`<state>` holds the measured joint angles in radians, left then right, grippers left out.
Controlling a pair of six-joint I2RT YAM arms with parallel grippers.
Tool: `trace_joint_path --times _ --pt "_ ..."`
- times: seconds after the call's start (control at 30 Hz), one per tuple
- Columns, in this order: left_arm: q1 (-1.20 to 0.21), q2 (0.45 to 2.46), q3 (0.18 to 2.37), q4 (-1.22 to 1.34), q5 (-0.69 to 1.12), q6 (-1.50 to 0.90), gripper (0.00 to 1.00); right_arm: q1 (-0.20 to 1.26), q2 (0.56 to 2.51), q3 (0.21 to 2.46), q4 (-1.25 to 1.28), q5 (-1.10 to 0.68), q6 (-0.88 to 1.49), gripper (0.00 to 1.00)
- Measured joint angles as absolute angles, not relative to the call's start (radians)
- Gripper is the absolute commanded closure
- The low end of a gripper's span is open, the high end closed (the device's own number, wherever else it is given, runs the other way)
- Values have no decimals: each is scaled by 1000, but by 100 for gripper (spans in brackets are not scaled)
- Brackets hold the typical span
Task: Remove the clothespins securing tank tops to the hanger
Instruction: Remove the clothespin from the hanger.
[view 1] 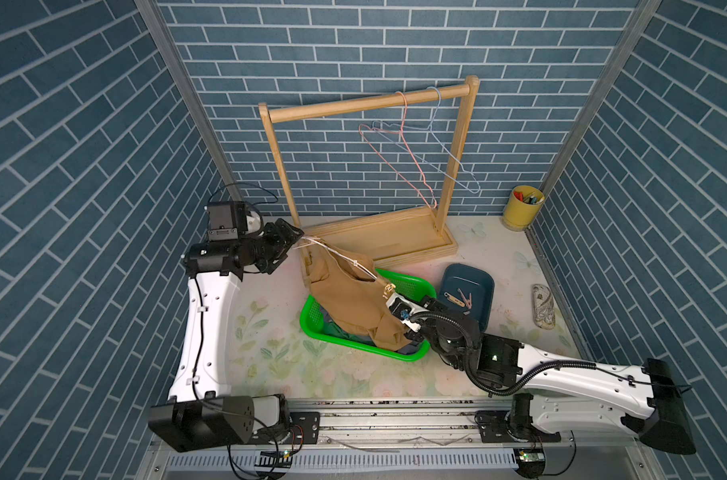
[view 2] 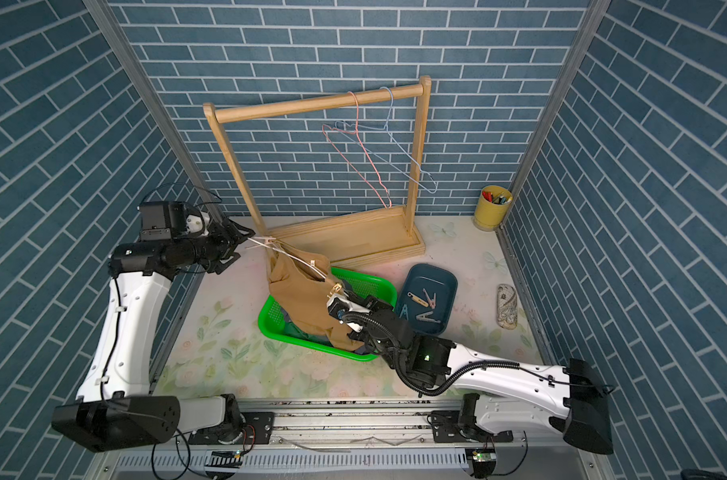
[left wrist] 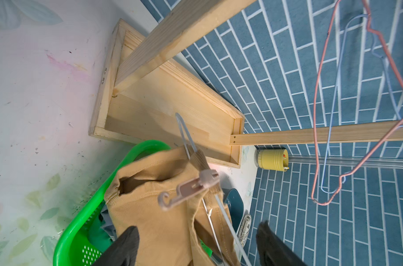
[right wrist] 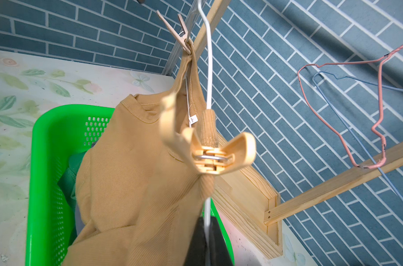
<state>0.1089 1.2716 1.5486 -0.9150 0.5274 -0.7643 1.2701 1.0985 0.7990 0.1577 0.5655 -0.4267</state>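
Note:
A tan-brown tank top (view 1: 349,299) hangs from a white wire hanger (view 1: 341,255) held aslant over the green basket (view 1: 311,320). My right gripper (right wrist: 206,239) is shut on the hanger wire just below a tan-yellow clothespin (right wrist: 209,152) that pins one strap. A pink clothespin (left wrist: 191,186) pins the other strap higher up the hanger. My left gripper (left wrist: 195,244) is open at the hanger's upper end, with its fingers (left wrist: 126,246) either side of the wire and cloth. A green tank top (right wrist: 68,182) and a grey-blue one (left wrist: 108,225) lie in the basket.
The wooden rack (view 1: 370,102) stands behind, with a pink wire hanger (view 1: 399,153) and a blue one (view 1: 449,153) bare on its bar. A navy tray (view 1: 467,272) on the right holds several clothespins. A yellow cup (view 1: 521,210) and a patterned case (view 1: 543,305) sit at the far right.

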Motion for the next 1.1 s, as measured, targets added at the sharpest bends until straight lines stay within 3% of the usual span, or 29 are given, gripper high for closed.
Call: trace_joint_path --times 0.27,0.57,0.83,1.1 --pt "110 1165 1341 -761 559 -886 19 1285 1102 781 210 574 -426 100" --pt "110 1180 1322 -638 562 -971 23 1314 1124 780 264 591 -425 100" --pt "111 1199 1311 -586 559 -1011 37 1349 1147 757 311 637 -427 100" --pt "111 1217 1295 -562 553 -1034 44 1375 1180 751 367 683 -445 100"
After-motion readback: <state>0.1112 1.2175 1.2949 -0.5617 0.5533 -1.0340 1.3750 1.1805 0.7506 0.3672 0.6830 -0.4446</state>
